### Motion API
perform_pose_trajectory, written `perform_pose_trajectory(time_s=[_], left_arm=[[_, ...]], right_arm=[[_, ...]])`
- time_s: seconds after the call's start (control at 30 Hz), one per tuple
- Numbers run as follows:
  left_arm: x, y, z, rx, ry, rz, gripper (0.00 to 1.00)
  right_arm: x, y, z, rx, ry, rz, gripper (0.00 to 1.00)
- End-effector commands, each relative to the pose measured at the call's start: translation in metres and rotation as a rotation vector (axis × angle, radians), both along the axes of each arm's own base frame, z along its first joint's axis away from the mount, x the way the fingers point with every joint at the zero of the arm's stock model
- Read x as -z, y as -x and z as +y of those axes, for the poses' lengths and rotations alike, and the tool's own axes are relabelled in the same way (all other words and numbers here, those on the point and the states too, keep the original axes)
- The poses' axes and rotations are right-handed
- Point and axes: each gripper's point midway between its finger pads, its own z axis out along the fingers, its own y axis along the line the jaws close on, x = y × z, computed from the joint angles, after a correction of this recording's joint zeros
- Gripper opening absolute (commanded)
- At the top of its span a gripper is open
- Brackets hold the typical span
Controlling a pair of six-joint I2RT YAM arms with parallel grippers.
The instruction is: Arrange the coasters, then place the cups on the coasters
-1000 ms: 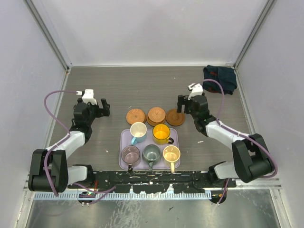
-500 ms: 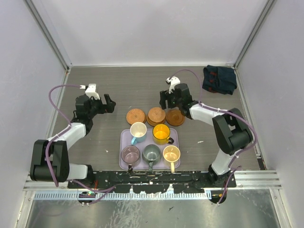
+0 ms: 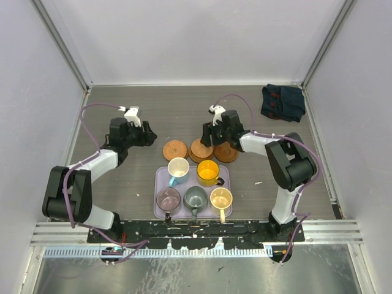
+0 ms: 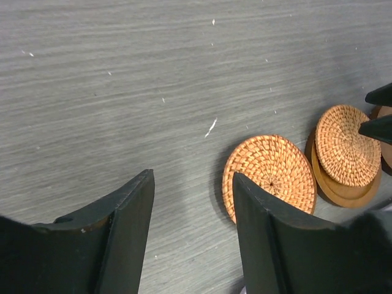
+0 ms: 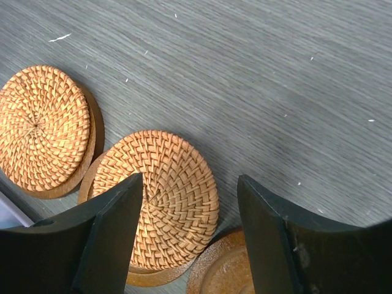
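Note:
Three orange-brown coasters lie in a row behind the tray: left, middle, right. The middle coaster has a woven top and rests on a smooth brown disc. My right gripper hovers open over its right edge, the fingers straddling it without touching. My left gripper is open over bare table just left of the left coaster. The cups stand on the lavender tray: light blue, orange-yellow, mauve, grey-green, cream-yellow.
A dark blue cloth lies crumpled at the back right corner. Grey walls with metal rails close in the table on the left, right and back. The right gripper's fingertips show at the edge of the left wrist view.
The left arm has swung right toward the left coaster. The right arm has swung left from beside the right coaster to above the middle one.

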Motion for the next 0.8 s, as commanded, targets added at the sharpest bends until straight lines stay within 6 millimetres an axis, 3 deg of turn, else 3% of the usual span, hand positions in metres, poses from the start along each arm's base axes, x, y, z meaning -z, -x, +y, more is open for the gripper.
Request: perform_pose_trajectory(time_s=[0.0, 0.17, 0.27, 0.47, 0.77], left_arm=[[-0.012, -0.003, -0.014, 0.045, 0.022, -0.009, 0.52], [-0.005, 0.003, -0.023, 0.078, 0.017, 0.035, 0.36], [0.004, 0.006, -0.028, 0.092, 0.004, 0.072, 0.45], [0.019, 0.008, -0.041, 0.123, -0.002, 0.127, 0.51], [0.048, 0.017, -0.067, 0.173, -0.109, 0.207, 0.47]], right_arm=[[-0.016, -0.002, 0.017, -0.049, -0.058, -0.013, 0.67], [-0.012, 0.005, 0.020, -0.063, -0.059, 0.003, 0.66], [-0.009, 0.007, 0.020, -0.065, -0.057, 0.010, 0.65], [0.001, 0.012, 0.022, -0.075, -0.038, 0.029, 0.65], [0.011, 0.013, 0.018, -0.063, 0.029, 0.034, 0.60]])
